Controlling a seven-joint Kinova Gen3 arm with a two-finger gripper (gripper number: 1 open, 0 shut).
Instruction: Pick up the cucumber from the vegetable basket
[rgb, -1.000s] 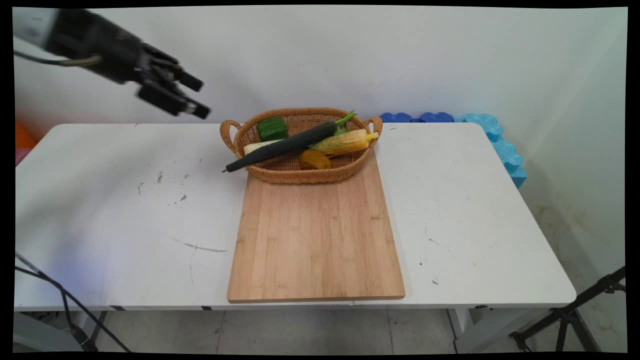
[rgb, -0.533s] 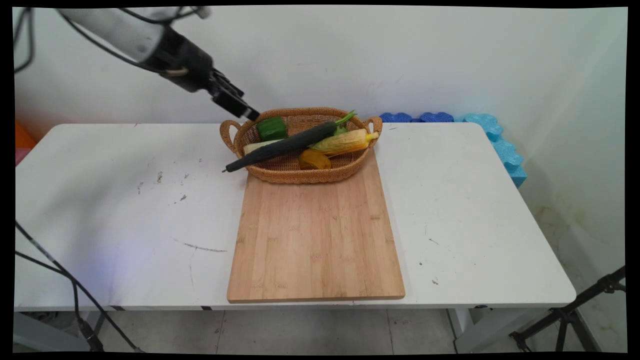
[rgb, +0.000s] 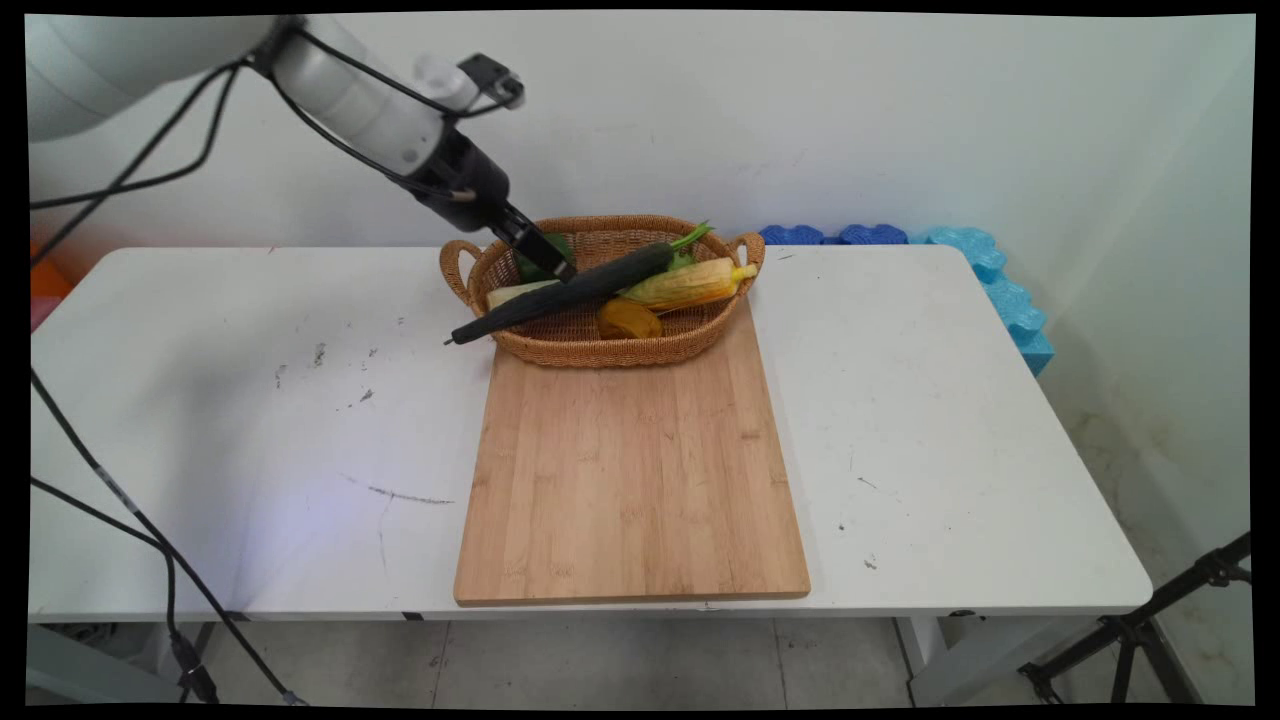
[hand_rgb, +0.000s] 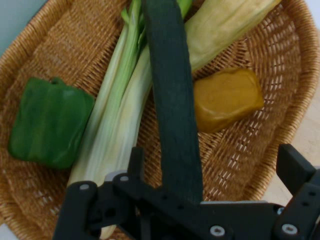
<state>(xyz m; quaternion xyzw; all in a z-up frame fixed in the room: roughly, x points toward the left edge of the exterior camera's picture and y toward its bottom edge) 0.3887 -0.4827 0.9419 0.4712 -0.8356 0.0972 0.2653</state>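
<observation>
My gripper (rgb: 552, 260) reaches down into the left part of a wicker basket (rgb: 600, 347) at the table's back. In the hand view the gripper (hand_rgb: 215, 167) is open, its fingers (hand_rgb: 135, 161) standing on either side of a long dark green cucumber (hand_rgb: 172, 110) without closing on it. The cucumber (rgb: 560, 293) lies slantwise, its tip sticking out over the basket's left rim. A green pepper (hand_rgb: 50, 122) lies to one side, partly hidden by the hand in the main view. A pale leek (hand_rgb: 120, 120), a corn cob (rgb: 690, 283) and an orange-yellow lump (rgb: 628, 320) share the basket (hand_rgb: 270, 130).
A wooden cutting board (rgb: 635, 470) lies in front of the basket, which rests on its far end. Blue foam pieces (rgb: 985, 270) line the table's back right corner. Black cables (rgb: 150, 560) hang at the left, and a tripod leg (rgb: 1150, 625) stands at the lower right.
The arm swung in from the upper left and came down to the right. The gripper went from high above the table's left side into the basket, over the cucumber.
</observation>
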